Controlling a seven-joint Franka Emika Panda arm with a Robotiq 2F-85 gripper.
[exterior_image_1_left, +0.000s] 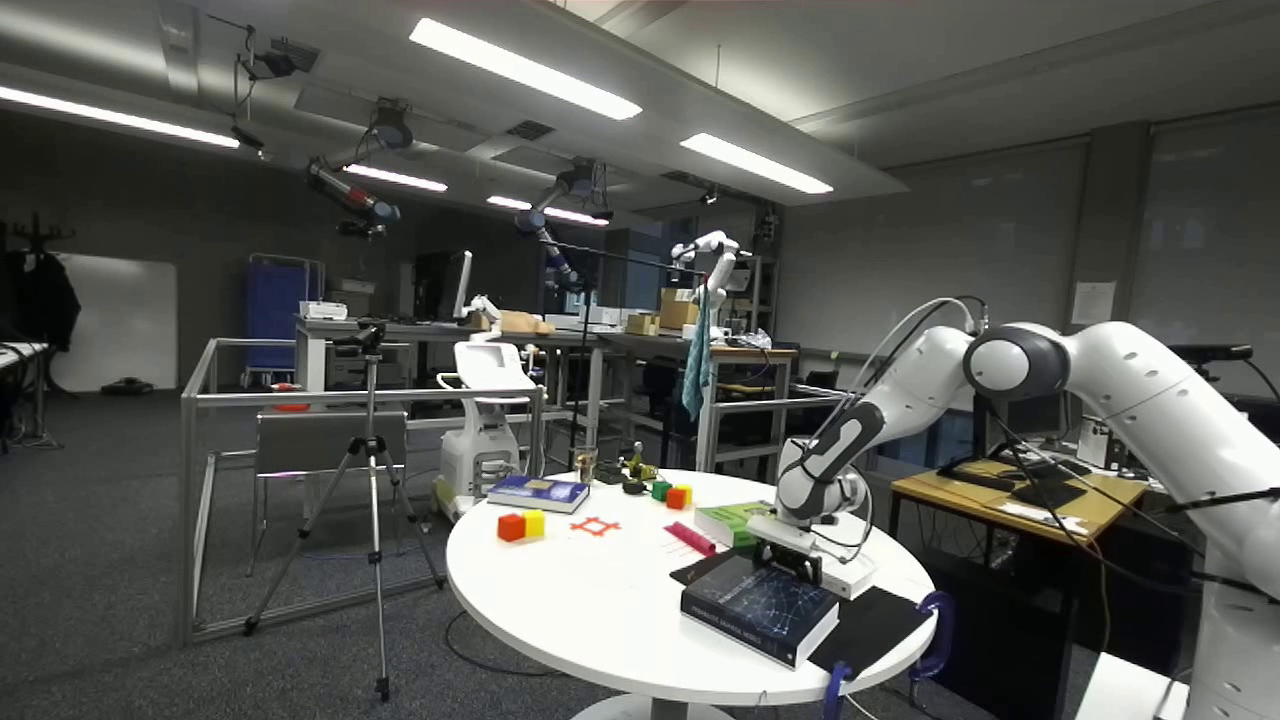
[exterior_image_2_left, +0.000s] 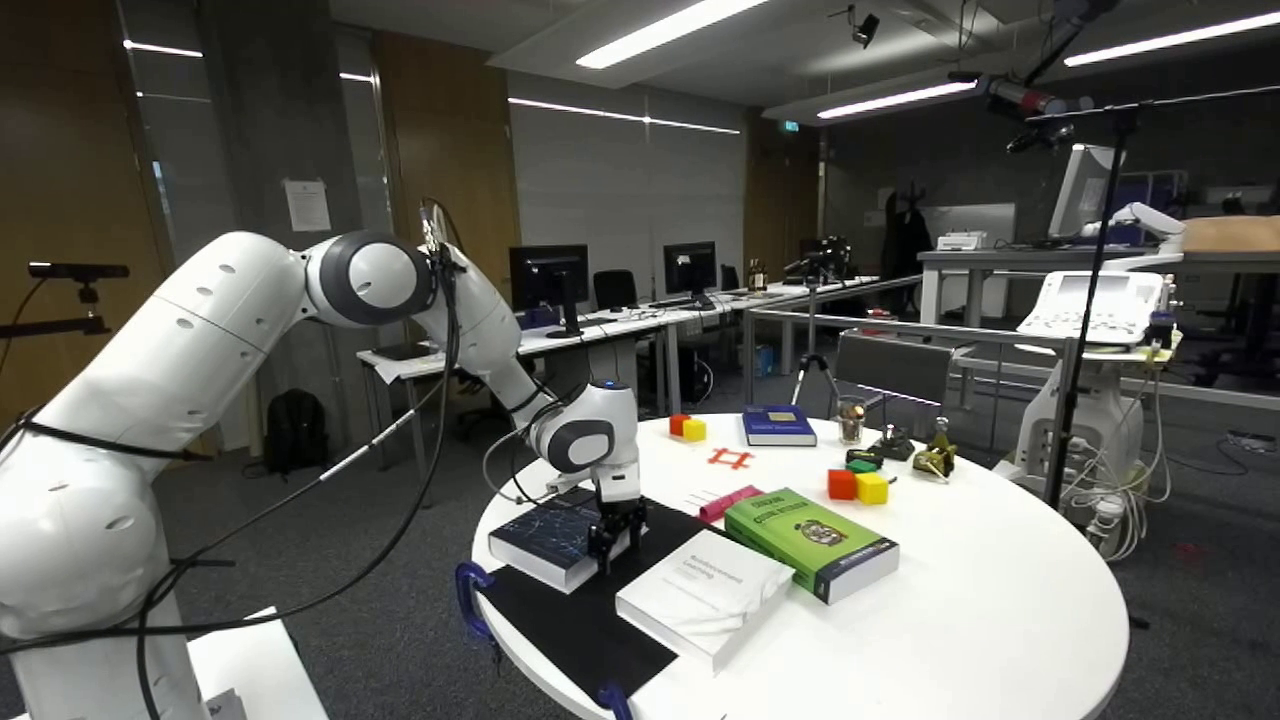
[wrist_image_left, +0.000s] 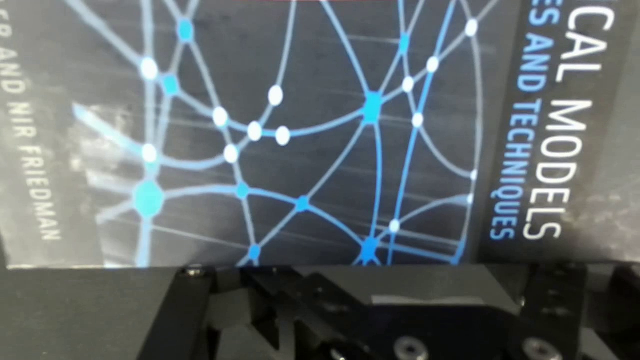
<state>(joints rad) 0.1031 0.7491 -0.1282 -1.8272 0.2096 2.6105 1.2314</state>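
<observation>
My gripper (exterior_image_1_left: 787, 570) is open and points down, seen also in an exterior view (exterior_image_2_left: 615, 550). Its fingers are spread wide beside the long edge of a thick dark book with a blue network cover (exterior_image_1_left: 760, 600), which lies flat in both exterior views (exterior_image_2_left: 550, 538). In the wrist view the book cover (wrist_image_left: 310, 150) fills the upper part, and the black fingers (wrist_image_left: 377, 280) lie along its lower edge. Whether they touch it cannot be told. A white book (exterior_image_2_left: 705, 590) lies on the gripper's other side. A black sheet (exterior_image_2_left: 580, 620) lies between the two books.
On the round white table (exterior_image_1_left: 560, 600) lie a green book (exterior_image_2_left: 815, 540), a pink roll (exterior_image_2_left: 728, 503), a blue book (exterior_image_2_left: 778, 425), an orange frame (exterior_image_1_left: 595, 525) and red and yellow cubes (exterior_image_1_left: 511, 527). A glass (exterior_image_2_left: 851, 420) stands at the far edge. Blue clamps (exterior_image_1_left: 935, 635) grip the near edge.
</observation>
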